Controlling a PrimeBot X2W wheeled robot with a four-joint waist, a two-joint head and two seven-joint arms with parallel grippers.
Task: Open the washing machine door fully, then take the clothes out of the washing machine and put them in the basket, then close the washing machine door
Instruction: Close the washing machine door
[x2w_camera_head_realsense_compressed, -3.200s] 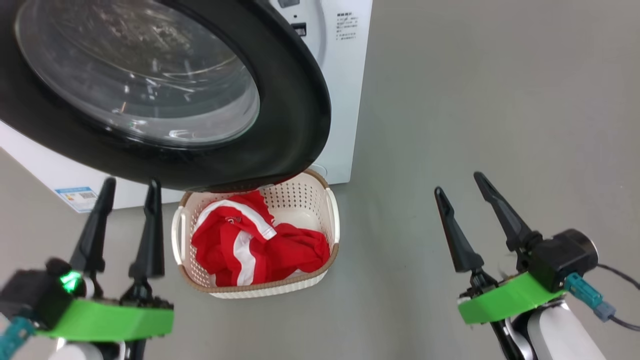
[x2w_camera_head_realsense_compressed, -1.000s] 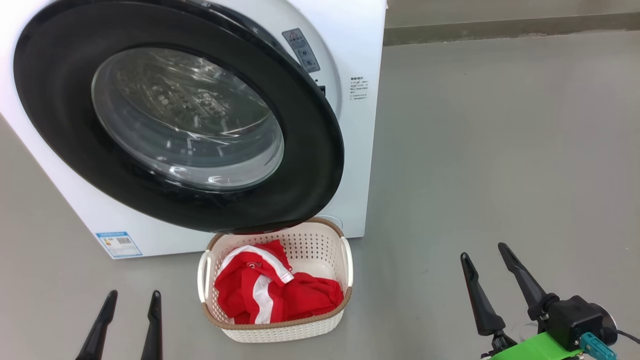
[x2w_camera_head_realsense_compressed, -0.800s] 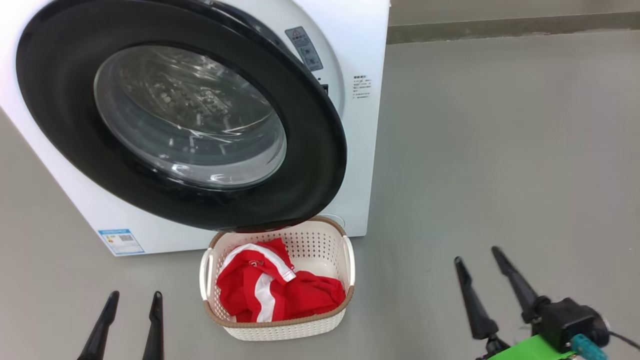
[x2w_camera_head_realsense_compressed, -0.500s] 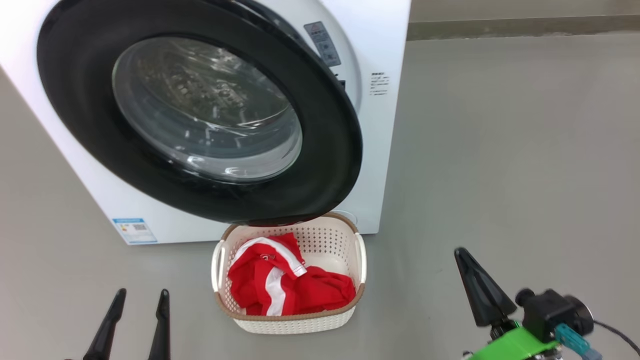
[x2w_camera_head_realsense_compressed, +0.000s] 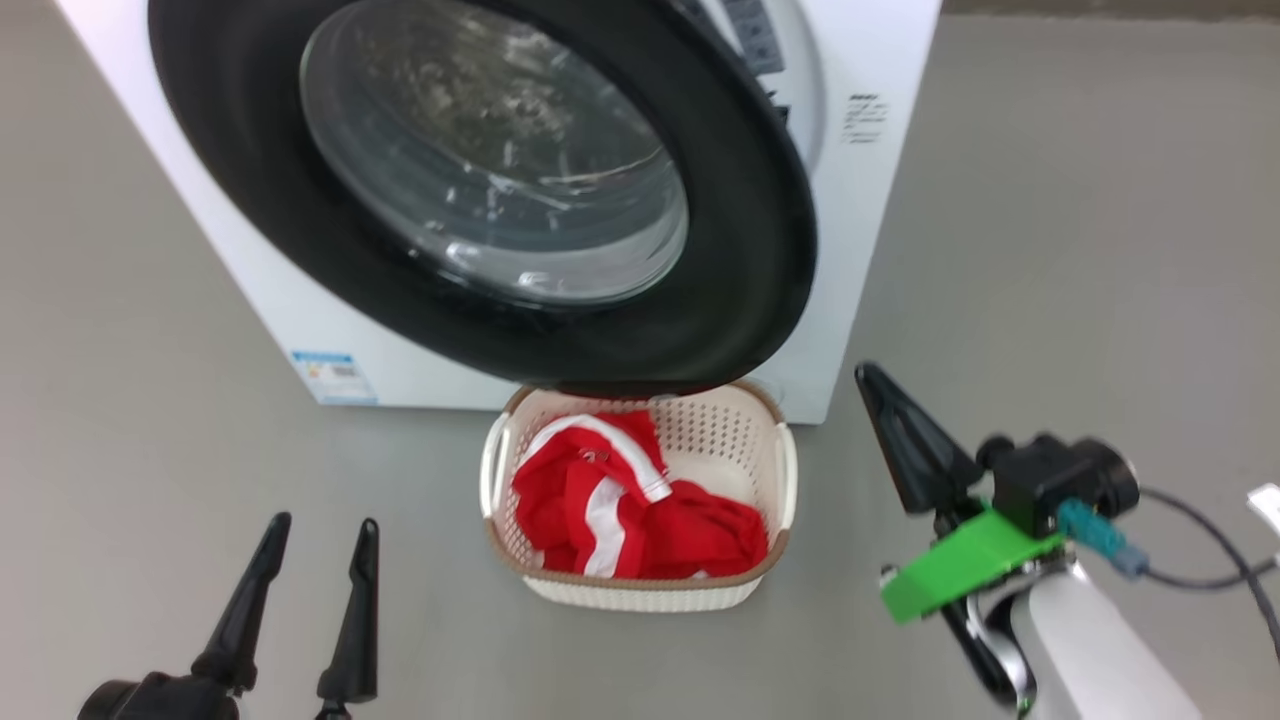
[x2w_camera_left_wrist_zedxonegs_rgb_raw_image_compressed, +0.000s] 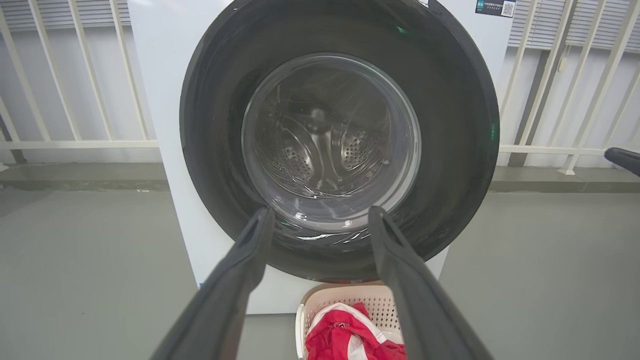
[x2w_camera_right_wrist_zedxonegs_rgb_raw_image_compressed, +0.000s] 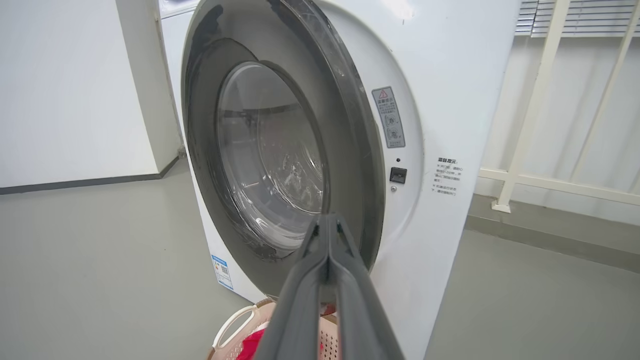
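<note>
Right end effector (x2w_camera_head_realsense_compressed: 868, 378), lately spread, is now pinching shut, empty; left end effector (x2w_camera_head_realsense_compressed: 326, 521) is gaping, empty. Washing machine door (x2w_camera_head_realsense_compressed: 745, 260) is likely awaiting a closing push.

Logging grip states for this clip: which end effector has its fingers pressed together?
The right end effector: its dark fingers meet in one wedge, empty; those of the left end effector stand apart.

This looks like a bare laundry corner or test room, not a furnished home. A white washing machine (x2w_camera_right_wrist_zedxonegs_rgb_raw_image_compressed: 450, 100) stands alone on a smooth grey floor (x2w_camera_head_realsense_compressed: 1050, 250), with a plain white wall (x2w_camera_right_wrist_zedxonegs_rgb_raw_image_compressed: 65, 90) at its 9 o'clock. White railing bars (x2w_camera_left_wrist_zedxonegs_rgb_raw_image_compressed: 75, 145) over slatted blinds (x2w_camera_right_wrist_zedxonegs_rgb_raw_image_compressed: 580, 17) run behind it at 12 and 3 o'clock. A basket (x2w_camera_head_realsense_compressed: 640, 596) of red clothes (x2w_camera_head_realsense_compressed: 700, 530) sits at its 6 o'clock.
</note>
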